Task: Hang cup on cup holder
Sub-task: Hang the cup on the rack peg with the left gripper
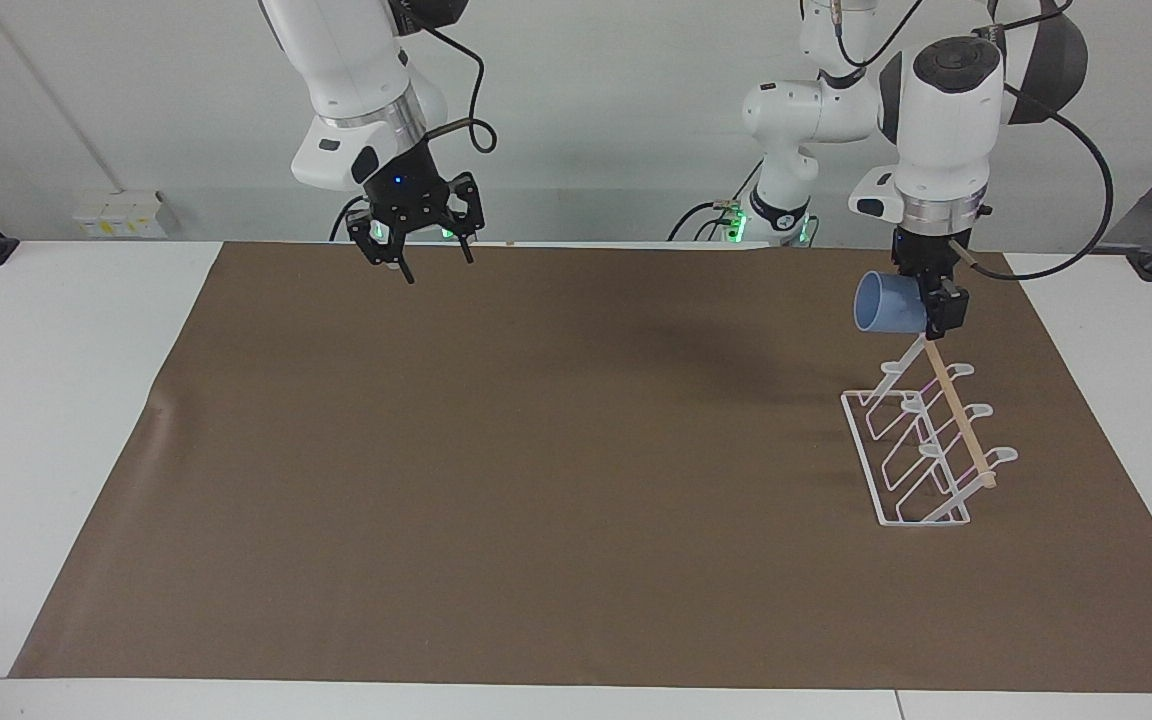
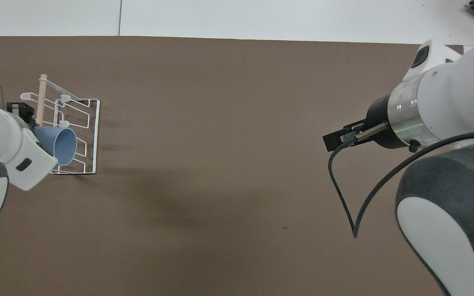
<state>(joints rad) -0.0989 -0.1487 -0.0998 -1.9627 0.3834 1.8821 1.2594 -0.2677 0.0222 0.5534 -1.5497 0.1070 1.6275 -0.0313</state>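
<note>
While the left gripper (image 1: 926, 310) holds the cup (image 1: 884, 303) in its jaws above the cup holder (image 1: 926, 445) near the tabletop's left-arm edge, the right gripper (image 1: 416, 250) hangs open-jawed above the robots' edge.

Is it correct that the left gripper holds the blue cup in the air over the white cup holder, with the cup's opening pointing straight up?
Not quite. The left gripper does hold the cup over the cup holder, but the facing view shows the cup lying sideways, its opening toward the right arm's end of the table, not straight up.

Blue cup (image 1: 886, 303) tilted above rack (image 1: 921, 450)
</note>
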